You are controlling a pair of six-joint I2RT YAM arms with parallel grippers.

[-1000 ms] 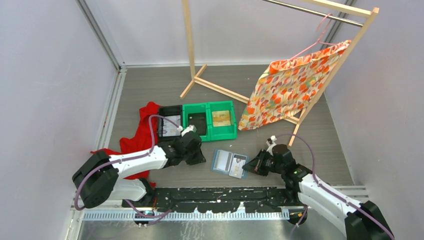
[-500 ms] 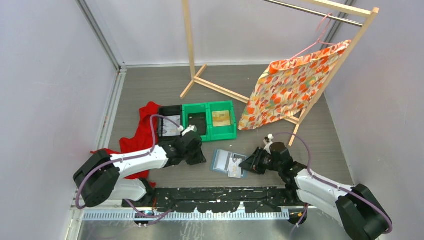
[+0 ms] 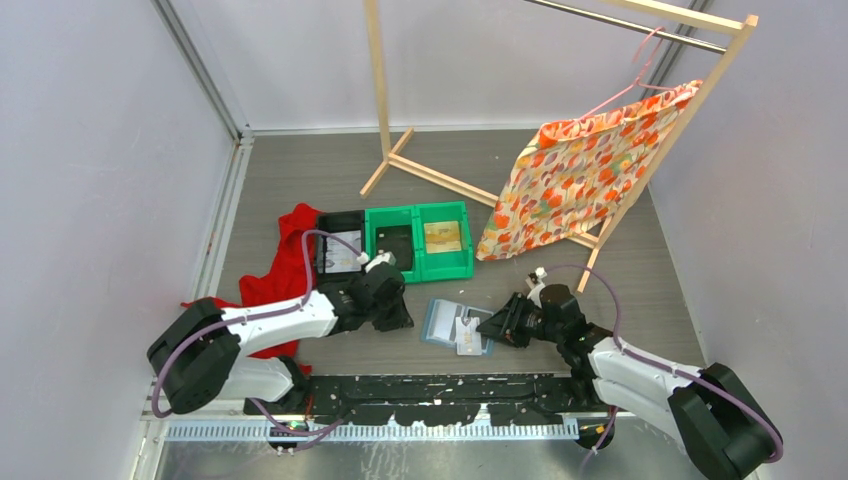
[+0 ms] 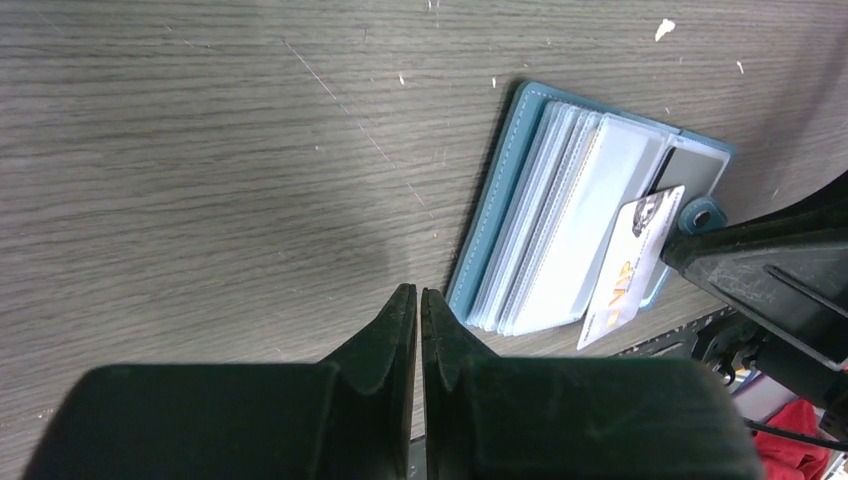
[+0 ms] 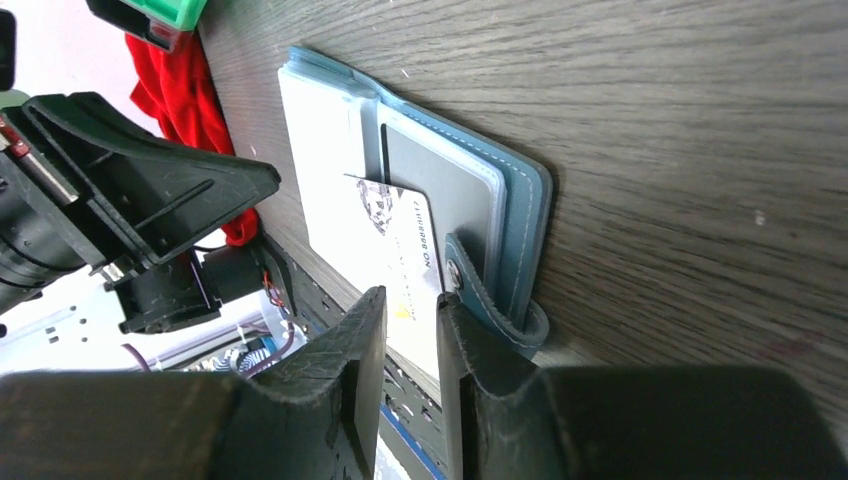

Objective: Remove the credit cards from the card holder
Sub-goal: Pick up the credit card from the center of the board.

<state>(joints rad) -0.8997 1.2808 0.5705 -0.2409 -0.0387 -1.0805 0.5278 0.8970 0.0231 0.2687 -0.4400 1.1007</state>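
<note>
Grey wood-grain tabletop [image 3: 300, 180] carries the slate-blue card holder [image 5: 520, 200], which lies open just ahead of the right fingers [image 5: 350, 380]. These stand narrowly apart. The whitish card [image 5: 395, 240] is partly out of its pocket, its free end reaching into their gap, probably lined up for a pull. A greyish card [image 5: 440, 185] sits pocketed beyond. The left fingers [image 4: 385, 340] are pressed together and empty, near the holder's other side, perhaps to steady it.

You see the left gripper [image 4: 419, 296] with its jaws pressed together, low over the table [image 4: 200, 150] and just short of the card holder [image 4: 505, 190]. It lies open, clear sleeves [image 4: 560, 230] fanned; a whitish card [image 4: 630, 265] juts out slantwise beside the snap tab [image 4: 700, 215], where the right gripper [image 4: 715, 265] reaches in
</note>
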